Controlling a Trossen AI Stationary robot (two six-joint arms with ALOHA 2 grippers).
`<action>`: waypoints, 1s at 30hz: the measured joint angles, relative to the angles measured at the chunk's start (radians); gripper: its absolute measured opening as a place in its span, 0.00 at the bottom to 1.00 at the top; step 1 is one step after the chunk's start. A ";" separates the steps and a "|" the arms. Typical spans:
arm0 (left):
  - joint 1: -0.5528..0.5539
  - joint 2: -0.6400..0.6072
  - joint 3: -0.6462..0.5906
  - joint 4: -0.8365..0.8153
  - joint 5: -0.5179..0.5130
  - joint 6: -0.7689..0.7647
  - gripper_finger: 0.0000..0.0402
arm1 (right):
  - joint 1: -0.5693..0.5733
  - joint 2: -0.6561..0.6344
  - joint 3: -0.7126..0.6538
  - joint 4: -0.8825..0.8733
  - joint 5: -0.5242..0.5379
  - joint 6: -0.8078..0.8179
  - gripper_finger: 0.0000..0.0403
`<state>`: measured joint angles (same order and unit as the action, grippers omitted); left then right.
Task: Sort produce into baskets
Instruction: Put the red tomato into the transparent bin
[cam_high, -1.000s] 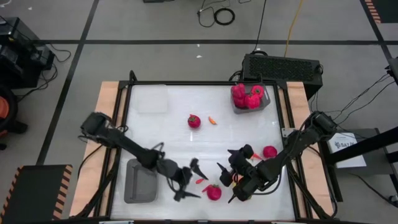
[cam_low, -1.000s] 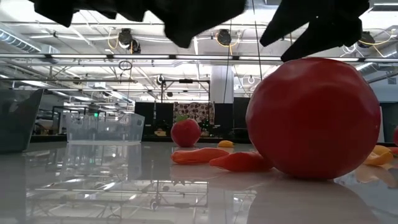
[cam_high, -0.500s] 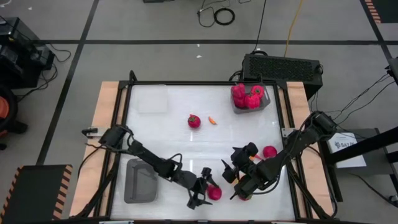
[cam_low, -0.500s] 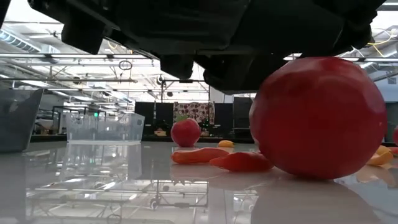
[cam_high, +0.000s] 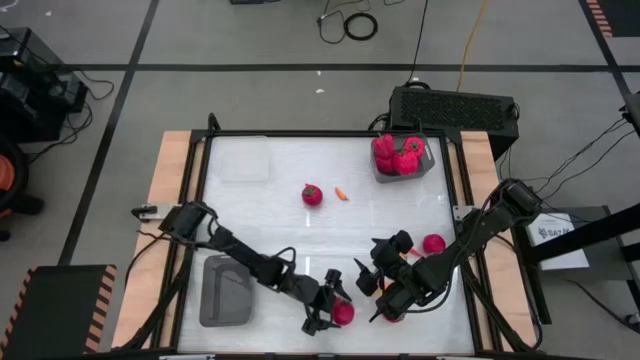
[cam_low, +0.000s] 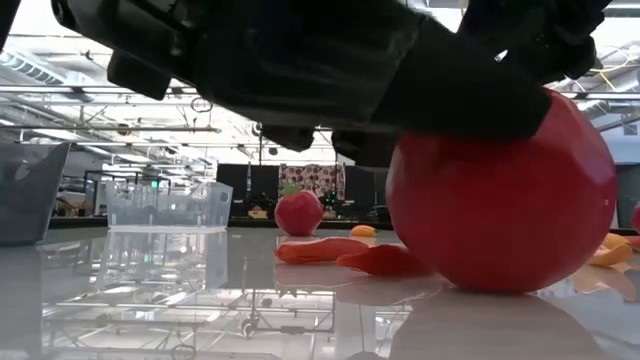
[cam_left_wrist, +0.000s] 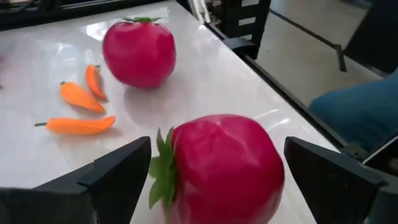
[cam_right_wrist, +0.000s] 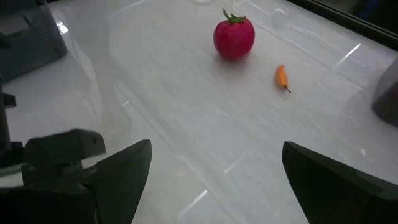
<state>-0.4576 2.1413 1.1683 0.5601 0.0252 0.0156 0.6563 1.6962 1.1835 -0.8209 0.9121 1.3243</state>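
Two wide-open fingers of the left gripper (cam_high: 330, 303) straddle a red fruit (cam_left_wrist: 217, 168) near the table's front edge, not yet closed on it. Just beside it, the right gripper (cam_high: 378, 293) hangs open over small orange chillies (cam_left_wrist: 79, 125). Another red fruit (cam_high: 312, 194) and one chilli (cam_high: 341, 193) lie mid-table. Red peppers (cam_high: 398, 155) fill the far right basket (cam_high: 426, 167); a grey basket (cam_high: 226, 291) sits front left.
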 joint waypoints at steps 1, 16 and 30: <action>0.000 0.001 0.000 -0.002 0.003 0.000 0.93 | 0.000 0.000 0.000 0.001 0.000 0.000 0.87; 0.005 0.001 0.000 -0.003 0.020 -0.010 0.93 | -0.002 0.033 0.000 0.008 0.003 -0.008 0.87; 0.000 0.001 0.000 -0.028 -0.003 -0.037 0.93 | -0.027 0.033 0.000 0.049 0.005 -0.064 0.87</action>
<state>-0.4573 2.1422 1.1683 0.5316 0.0218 -0.0216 0.6291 1.7290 1.1839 -0.7718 0.9167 1.2606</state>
